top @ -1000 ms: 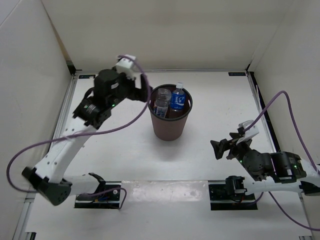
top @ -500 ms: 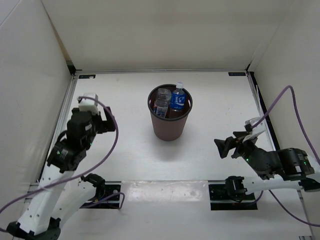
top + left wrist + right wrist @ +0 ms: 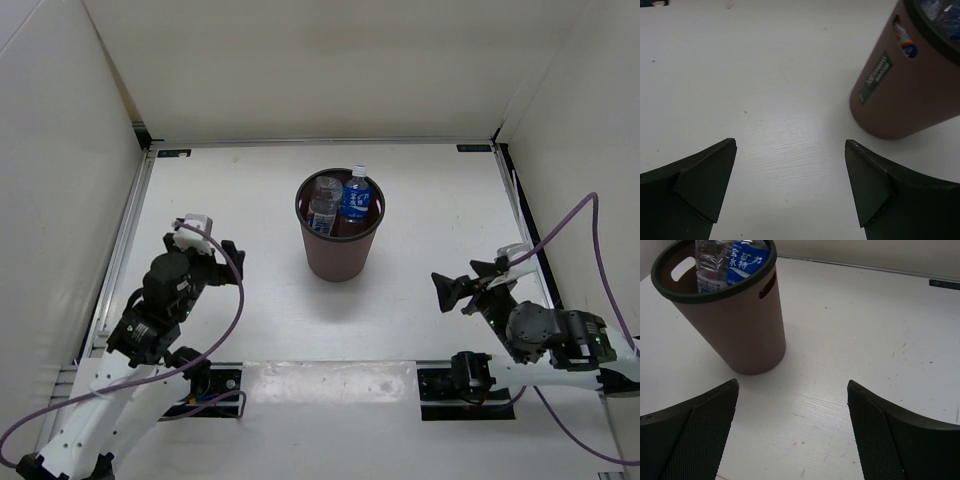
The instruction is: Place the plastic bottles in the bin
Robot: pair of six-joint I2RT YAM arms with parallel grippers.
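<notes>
The brown bin (image 3: 340, 252) stands upright in the middle of the table. It also shows in the left wrist view (image 3: 905, 95) and the right wrist view (image 3: 732, 325). A clear bottle with a blue label (image 3: 356, 195) and a clear bottle with a pale label (image 3: 323, 205) stand inside it; both show in the right wrist view (image 3: 746, 259) (image 3: 711, 265). The plain clear bottle and the orange bottle are hidden. My left gripper (image 3: 222, 262) is open and empty, left of the bin. My right gripper (image 3: 462, 283) is open and empty, right of the bin.
White walls enclose the table on the left, back and right. Purple cables (image 3: 560, 215) loop from both arms. Two black mounting plates (image 3: 455, 383) sit at the near edge.
My left arm has drawn back from the bin's rim to the near left, its gripper open and empty. My right gripper has shifted slightly to the right.
</notes>
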